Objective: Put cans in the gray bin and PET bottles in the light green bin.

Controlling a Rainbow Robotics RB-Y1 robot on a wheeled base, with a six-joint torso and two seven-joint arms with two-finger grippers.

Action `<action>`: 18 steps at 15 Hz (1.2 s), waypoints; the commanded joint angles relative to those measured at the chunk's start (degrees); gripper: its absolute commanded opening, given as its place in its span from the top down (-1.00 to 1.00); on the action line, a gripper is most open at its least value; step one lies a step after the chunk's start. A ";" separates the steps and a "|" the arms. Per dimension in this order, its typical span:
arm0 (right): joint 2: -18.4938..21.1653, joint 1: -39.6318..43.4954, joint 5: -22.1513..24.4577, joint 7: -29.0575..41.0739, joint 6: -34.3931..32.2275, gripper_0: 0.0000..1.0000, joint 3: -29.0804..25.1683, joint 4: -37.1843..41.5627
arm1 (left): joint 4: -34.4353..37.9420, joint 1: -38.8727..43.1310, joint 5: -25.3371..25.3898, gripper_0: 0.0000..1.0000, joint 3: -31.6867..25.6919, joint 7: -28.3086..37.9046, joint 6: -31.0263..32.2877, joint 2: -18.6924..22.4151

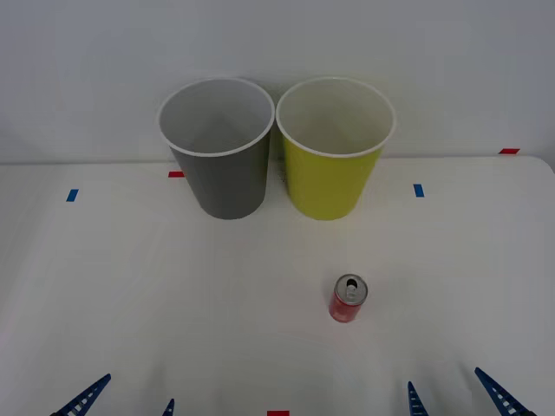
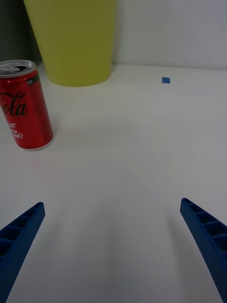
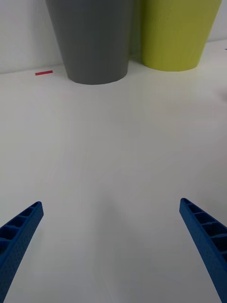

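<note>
Both jaws spread; red can [image 1: 349, 299] stands upright ahead of right gripper [image 1: 455, 394], untouched.

The robot's visible body comes down to its fingers, all a saturated blue plastic. Each finger [image 2: 208, 239] is a long tapering wedge, narrowing to a point, its inner face smooth, with a row of ribbed, ladder-like cells behind it. The left gripper [image 1: 126, 399] and right gripper [image 1: 455, 394] match in colour and build. No cables, screws or markings can be made out on them, perhaps because so little of each shows
</note>
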State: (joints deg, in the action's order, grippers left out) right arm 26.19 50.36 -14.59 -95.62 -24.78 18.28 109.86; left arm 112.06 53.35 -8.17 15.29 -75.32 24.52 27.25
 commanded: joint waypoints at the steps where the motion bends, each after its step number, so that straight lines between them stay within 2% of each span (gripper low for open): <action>1: 0.00 0.00 0.00 0.00 0.00 -1.00 0.00 0.00 | 0.00 0.00 0.00 -1.00 0.00 0.00 0.00 0.00; 18: 0.00 0.00 0.00 0.00 0.00 -1.00 0.00 0.00 | 0.00 0.00 0.00 -1.00 0.00 0.00 0.00 0.00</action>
State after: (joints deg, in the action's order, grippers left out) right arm 26.19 50.36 -14.59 -95.62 -24.78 18.28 109.86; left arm 112.06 53.35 -8.17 15.29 -75.32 24.52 27.25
